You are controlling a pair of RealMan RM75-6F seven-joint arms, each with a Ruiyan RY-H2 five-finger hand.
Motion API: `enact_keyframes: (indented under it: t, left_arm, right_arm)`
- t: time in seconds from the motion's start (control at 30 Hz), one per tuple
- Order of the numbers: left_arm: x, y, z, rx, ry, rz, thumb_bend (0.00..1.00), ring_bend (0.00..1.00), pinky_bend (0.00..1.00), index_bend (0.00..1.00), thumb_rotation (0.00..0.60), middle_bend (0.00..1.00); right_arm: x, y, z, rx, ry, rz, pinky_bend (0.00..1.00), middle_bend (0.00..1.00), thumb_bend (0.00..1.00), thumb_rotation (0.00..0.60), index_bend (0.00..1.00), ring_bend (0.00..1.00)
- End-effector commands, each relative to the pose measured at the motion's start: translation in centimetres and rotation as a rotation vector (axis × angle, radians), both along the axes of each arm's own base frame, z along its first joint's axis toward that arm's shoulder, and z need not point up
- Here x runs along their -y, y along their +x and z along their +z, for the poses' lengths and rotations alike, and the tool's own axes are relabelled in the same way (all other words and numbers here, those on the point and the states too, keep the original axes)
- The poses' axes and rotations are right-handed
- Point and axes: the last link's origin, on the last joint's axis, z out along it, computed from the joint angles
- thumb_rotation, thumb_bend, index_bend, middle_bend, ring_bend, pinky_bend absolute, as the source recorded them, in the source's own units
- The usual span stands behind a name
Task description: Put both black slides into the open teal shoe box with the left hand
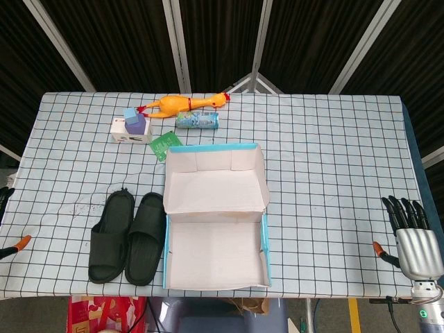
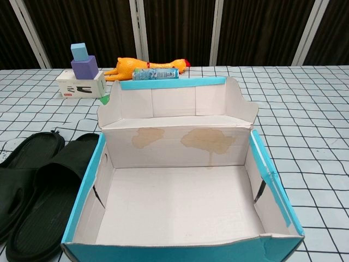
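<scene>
Black slides [image 1: 127, 236] beside teal shoe box [image 1: 266, 239], left robot hand [image 1: 5, 197] well apart

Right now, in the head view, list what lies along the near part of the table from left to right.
Left hand at the frame edge → outer black slide → inner black slide → open teal shoe box → right hand.
</scene>
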Motion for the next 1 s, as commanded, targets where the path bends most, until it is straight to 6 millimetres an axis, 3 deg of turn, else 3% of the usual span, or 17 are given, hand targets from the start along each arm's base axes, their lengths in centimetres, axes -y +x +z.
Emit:
enact_keyframes:
  t: [0.03, 0.7, 1.0]
  left_arm:
    - [0.0, 0.1, -0.1, -0.001, -0.004, -0.003, 0.21, 0.02, 0.17, 0.10, 0.600, 0.07]
    - [0.1, 0.9, -1.3, -0.010, -0.050, -0.028, 0.17, 0.02, 0.17, 0.10, 0.600, 0.09]
    - [0.7, 2.6, -3.7, 0.025, -0.194, -0.067, 0.11, 0.02, 0.15, 0.09, 0.600, 0.10]
  right_arm:
    - [0.0, -0.1, -0.1, -0.001, 0.004, -0.004, 0.04, 0.09, 0.25, 0.600, 0.05, 0.03]
    - [-0.2, -0.2, 0.3, 0.013, 0.000, -0.011, 0.04, 0.09, 0.25, 0.600, 0.05, 0.03]
    - [-0.3, -0.2, 0.4, 0.016, 0.002, -0.014, 0.04, 0.09, 0.25, 0.600, 0.05, 0.03]
